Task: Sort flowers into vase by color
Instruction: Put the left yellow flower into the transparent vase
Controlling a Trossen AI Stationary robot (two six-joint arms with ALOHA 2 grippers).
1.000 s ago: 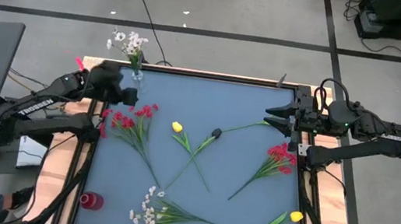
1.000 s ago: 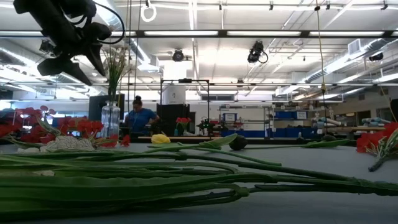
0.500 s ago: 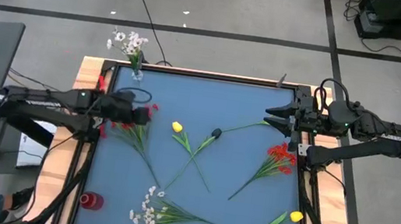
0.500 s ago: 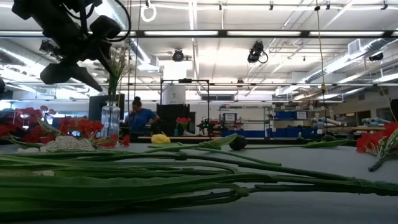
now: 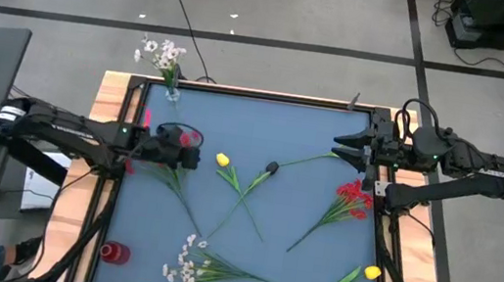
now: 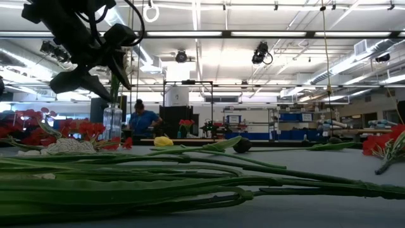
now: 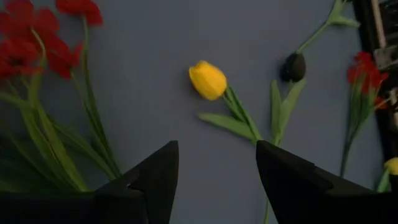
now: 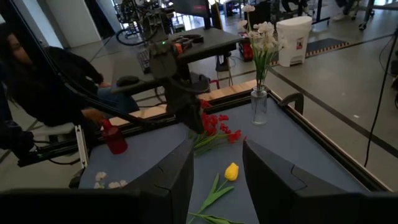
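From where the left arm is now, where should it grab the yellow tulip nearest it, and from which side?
Probably the bare stem just below the bud of the yellow tulip, coming straight down. It lies flat on the table with its leaves further along, so the open left hand, still short of it, should straddle the stem crosswise.

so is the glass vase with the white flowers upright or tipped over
Upright: the glass vase stands on its base at the table's corner, white flowers rising straight from its neck.
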